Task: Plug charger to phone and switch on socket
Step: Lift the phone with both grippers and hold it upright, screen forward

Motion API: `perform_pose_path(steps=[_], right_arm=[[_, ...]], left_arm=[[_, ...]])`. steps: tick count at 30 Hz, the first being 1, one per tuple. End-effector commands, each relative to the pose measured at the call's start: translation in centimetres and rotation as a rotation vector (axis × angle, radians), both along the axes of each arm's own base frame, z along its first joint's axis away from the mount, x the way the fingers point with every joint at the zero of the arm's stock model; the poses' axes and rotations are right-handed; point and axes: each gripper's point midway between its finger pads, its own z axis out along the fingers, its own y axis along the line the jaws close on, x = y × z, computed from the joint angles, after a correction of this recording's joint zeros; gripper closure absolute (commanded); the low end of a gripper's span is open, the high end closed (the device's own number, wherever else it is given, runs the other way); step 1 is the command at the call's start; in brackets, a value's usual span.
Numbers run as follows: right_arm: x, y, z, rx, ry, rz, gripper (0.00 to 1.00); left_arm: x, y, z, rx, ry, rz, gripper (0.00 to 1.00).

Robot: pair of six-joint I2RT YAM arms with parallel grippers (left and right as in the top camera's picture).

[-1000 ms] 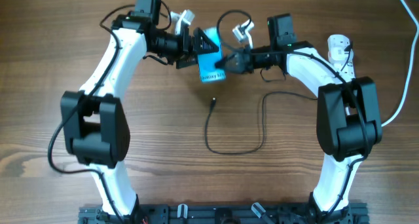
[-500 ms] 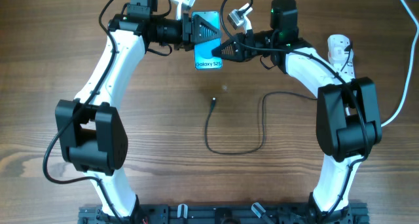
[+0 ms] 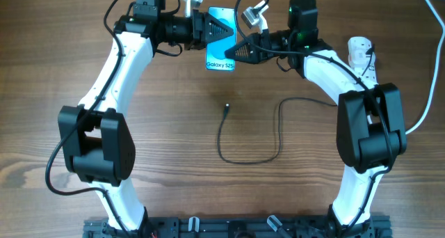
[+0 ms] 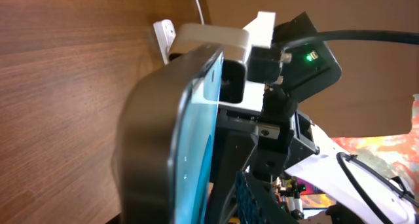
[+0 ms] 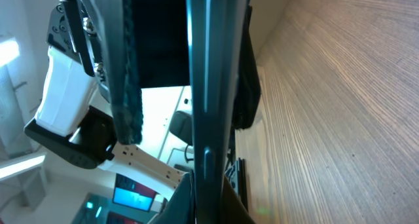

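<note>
The phone (image 3: 221,46), cyan screen up, hangs above the table at the far middle. My right gripper (image 3: 238,51) is shut on its right edge; in the right wrist view the phone (image 5: 209,86) stands edge-on in those jaws (image 5: 209,201). My left gripper (image 3: 214,28) reaches in from the left and straddles the phone's upper left part. Its meshed finger (image 5: 127,73) stands a little off the screen side. The charger is a thin black cable (image 3: 250,160) looped on the table, with its tip (image 3: 227,107) free below the phone. The socket (image 3: 359,51) lies at the far right.
A thick white cord (image 3: 431,92) runs along the right edge of the table and off the top right corner. Both arms arch over the middle of the wooden table (image 3: 55,127). The cable loop lies between the two arm bases.
My right gripper has carried the phone toward the far edge and straightened it. The left jaws have narrowed around it. The cable and socket have not moved.
</note>
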Motion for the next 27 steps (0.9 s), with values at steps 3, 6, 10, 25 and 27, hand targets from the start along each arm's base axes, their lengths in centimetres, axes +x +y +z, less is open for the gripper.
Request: perform_pose_path(steps=[3,6,10,25,27], right_arm=[[-0.6,1.1,-0.4,-0.012,0.077,0.046,0.96],[-0.4,1.1,0.2,-0.01,0.063,0.044,0.96],[-0.2,1.2,0.6,-0.013,0.069,0.036,0.96],[-1.0,0.9,0.7,-0.006,0.07,0.084,0.96],[-1.0,0.9,0.7,-0.006,0.071,0.087,0.96]], left_arm=[[-3.7,-1.7,3.9,-0.117,0.043,-0.133,0.67],[-3.8,-1.6,3.8,-0.115,0.055,-0.132,0.69],[-3.8,-1.6,3.8,-0.115,0.054,-0.132,0.73],[-3.1,-1.6,4.4,-0.125,-0.013,-0.132,0.85],[-3.1,-1.6,4.4,-0.125,-0.014,-0.132,0.86]])
